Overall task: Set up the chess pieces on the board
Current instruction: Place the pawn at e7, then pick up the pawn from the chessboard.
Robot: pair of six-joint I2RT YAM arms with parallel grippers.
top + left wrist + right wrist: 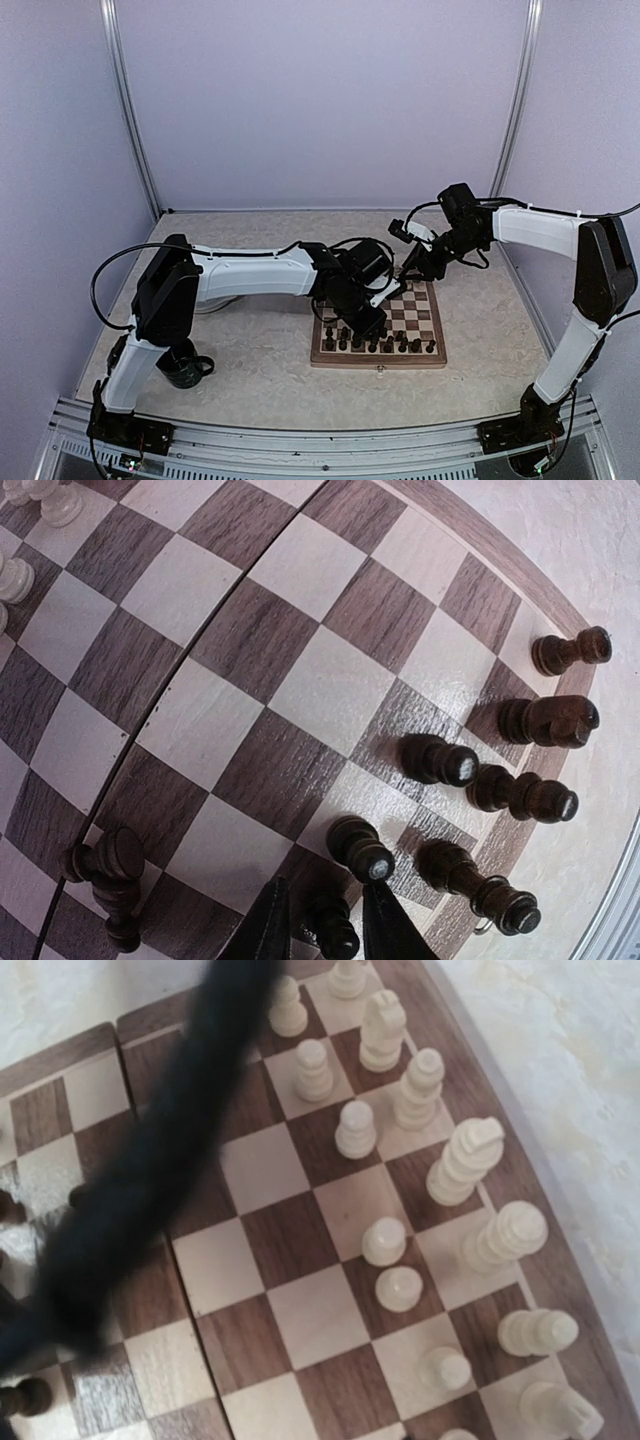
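Dark pawn [335, 935] sits between barely parted fingers [262, 930] of left tool [322, 890]; right tool [408, 270], opening unclear, behind cable [150, 1180].

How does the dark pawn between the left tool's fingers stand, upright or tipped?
Upright: the dark pawn stands on its base on the chessboard, head up.
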